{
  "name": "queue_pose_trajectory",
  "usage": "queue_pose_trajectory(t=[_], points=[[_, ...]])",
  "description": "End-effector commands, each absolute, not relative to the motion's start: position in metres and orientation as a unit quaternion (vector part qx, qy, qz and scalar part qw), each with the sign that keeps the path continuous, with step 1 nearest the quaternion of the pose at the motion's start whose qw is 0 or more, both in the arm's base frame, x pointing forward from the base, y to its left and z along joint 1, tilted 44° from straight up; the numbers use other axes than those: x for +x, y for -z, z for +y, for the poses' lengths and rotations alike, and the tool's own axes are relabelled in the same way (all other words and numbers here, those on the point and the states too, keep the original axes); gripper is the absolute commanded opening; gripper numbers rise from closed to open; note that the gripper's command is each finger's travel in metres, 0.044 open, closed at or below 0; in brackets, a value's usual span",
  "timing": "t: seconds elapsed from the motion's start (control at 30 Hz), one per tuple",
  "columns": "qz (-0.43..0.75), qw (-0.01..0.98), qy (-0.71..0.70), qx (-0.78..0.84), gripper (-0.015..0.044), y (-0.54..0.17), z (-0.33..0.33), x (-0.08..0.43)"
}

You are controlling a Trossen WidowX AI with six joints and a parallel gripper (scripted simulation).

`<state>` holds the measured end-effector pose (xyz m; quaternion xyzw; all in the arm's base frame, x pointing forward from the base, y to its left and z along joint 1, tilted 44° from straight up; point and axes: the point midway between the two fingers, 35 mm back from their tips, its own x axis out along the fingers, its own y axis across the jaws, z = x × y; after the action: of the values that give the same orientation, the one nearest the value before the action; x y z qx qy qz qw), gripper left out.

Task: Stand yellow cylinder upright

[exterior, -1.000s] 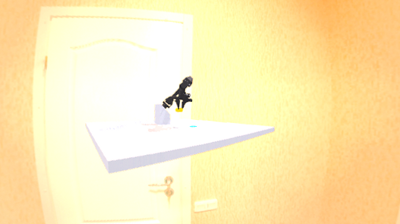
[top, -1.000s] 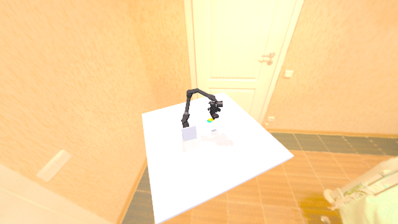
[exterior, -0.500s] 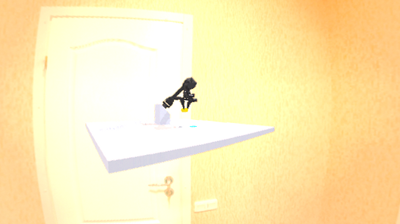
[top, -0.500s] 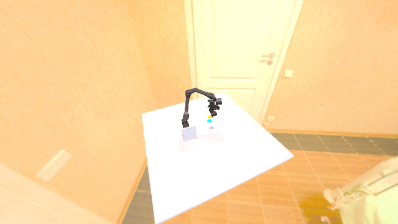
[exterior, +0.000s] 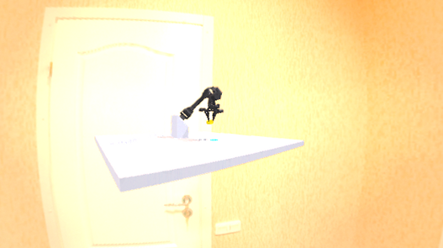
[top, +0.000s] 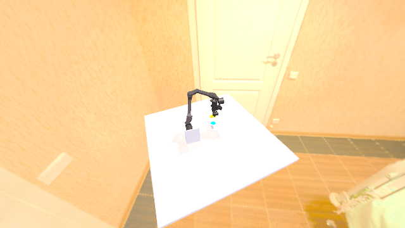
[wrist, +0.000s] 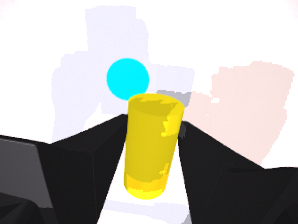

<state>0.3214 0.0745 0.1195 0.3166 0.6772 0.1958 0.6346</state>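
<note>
Yellow, the cylinder is pinched between the fingers above the table, seemingly lying lengthwise, its axis needing a turn upright over the cyan circle.

The arm rises from its base, bends over at the elbow and reaches outward, then turns down at the wrist. The gripper hangs from it above the table, fingertips pointing down. Its two black fingers stand partly apart, one on each side of the cylinder, and are closed on it. In the wrist view they reach in from the lower left and lower right.
</note>
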Motion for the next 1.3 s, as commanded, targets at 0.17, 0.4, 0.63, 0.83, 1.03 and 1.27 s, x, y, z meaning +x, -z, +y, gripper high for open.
queue_pose_trajectory(t=[0.17,0.4,0.63,0.83,1.03,1.27], points=[[0.681,0.619,-0.182,0.346,0.0105,-0.142,0.094,0.319],[0.682,0.622,-0.176,0.342,0.0105,-0.141,0.097,0.318],[0.68,0.636,-0.165,0.325,0.0105,-0.134,0.099,0.317],[0.678,0.648,-0.155,0.311,0.0105,-0.129,0.1,0.317],[0.675,0.659,-0.146,0.297,0.0105,-0.123,0.102,0.317],[0.67,0.673,-0.134,0.283,0.0105,-0.118,0.103,0.317]])
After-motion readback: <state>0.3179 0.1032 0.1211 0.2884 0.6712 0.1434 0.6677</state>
